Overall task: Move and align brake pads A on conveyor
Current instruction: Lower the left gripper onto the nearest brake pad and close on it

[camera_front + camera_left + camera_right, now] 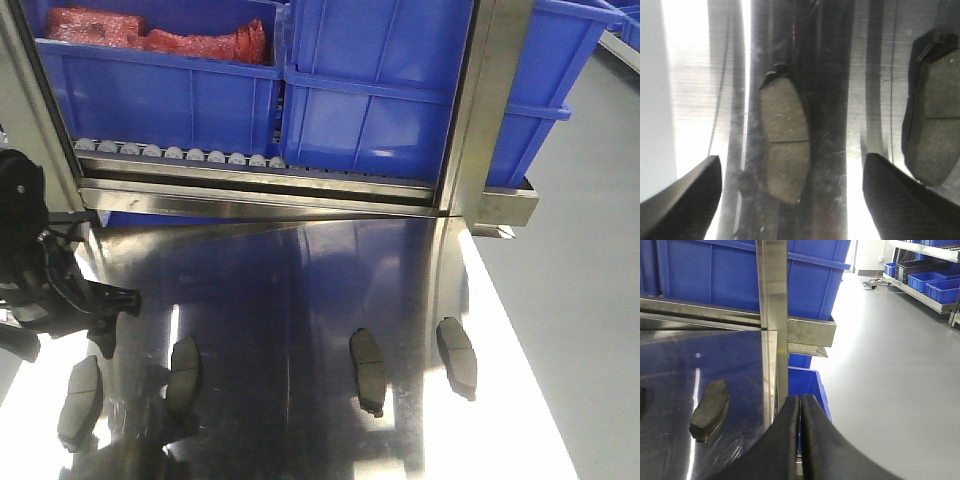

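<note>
four brake pads A [367, 368] lie flat and apart in a loose row on the shiny steel tabletop [300, 270], each a dark grey, slightly curved oblong with a thin cross groove and small end tabs. the left gripper [790, 162] hangs spread wide above one pad [785, 137], a finger on either side. the right gripper [800, 402] is pressed closed on nothing at the table's right edge, near the rightmost pad [710, 410].
</note>
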